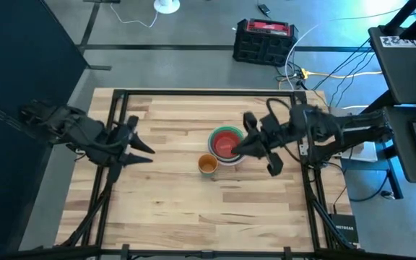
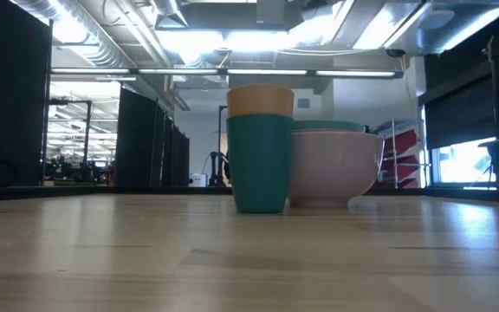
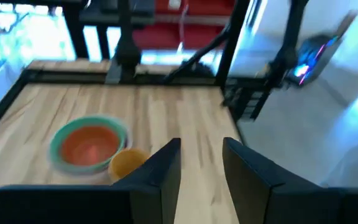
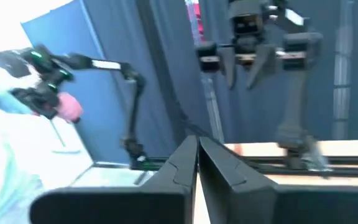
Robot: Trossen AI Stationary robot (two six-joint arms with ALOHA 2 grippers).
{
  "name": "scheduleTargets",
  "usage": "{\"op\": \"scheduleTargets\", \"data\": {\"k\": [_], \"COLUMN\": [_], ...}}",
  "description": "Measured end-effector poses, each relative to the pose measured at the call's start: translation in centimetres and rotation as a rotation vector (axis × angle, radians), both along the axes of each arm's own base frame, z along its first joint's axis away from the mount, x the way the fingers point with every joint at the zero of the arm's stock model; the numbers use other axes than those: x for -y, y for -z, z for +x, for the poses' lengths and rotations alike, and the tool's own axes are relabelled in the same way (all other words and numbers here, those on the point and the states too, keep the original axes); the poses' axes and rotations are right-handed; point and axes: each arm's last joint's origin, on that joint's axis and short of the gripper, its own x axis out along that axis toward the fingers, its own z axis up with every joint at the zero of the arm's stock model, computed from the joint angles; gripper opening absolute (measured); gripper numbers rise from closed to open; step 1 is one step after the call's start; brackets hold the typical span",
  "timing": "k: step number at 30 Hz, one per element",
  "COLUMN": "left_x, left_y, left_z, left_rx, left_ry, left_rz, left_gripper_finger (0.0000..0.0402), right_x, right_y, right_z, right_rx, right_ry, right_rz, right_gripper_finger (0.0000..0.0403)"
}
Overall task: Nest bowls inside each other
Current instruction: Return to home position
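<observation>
The bowls (image 1: 225, 144) stand nested in one stack at the table's middle: a red one inside a green one, inside a pink one (image 2: 334, 169) whose base rests on the wood. The stack also shows in the left wrist view (image 3: 89, 144). Right beside it stands a teal cup (image 2: 259, 163) with a yellow cup (image 1: 207, 164) inside. My left gripper (image 1: 149, 154) hangs open above the table's left part, pointing at the stack, with nothing between its fingers (image 3: 166, 163). My right gripper (image 1: 238, 149) is shut and empty, raised over the stack's right rim and pointing level toward the left arm.
A black frame rail (image 1: 208, 92) runs along the table's far edge, with more rails down both sides. A red-and-black toolbox (image 1: 264, 40) and cables lie on the floor beyond. Bare wood (image 1: 208, 209) stretches from the bowls to the near edge.
</observation>
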Motion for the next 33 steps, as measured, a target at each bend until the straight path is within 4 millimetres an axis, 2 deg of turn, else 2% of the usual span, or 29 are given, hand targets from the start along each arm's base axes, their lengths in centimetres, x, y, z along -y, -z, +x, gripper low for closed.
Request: {"op": "scheduleTargets", "data": {"k": [3,7,26,33], "left_x": [0.0,-0.5,-2.5,-3.0], "left_y": [2.4,4.9,13.3,16.6], "left_z": [-0.3,-1.2,-3.4,-3.7], "left_rx": [0.075,0.118,0.241,0.292], "left_ry": [0.001,-0.001,-0.069,-0.069], "left_rz": [-0.055,-0.085,-0.134,-0.221], "left_gripper_finger": [0.0102,0.0102,0.0102,0.0102], "right_x": [0.0,0.3,2.0,3.0], "right_y": [2.2,5.4,17.3,19.9], "right_z": [-0.2,-1.6,-8.4,-9.5], "right_rx": [0.045,0.104,0.205,0.165], "right_ry": [-0.018,0.006,0.061,0.029], "right_rz": [0.084,0.168,0.291,0.297], "right_gripper_finger": [0.0,0.0,0.0,0.0]}}
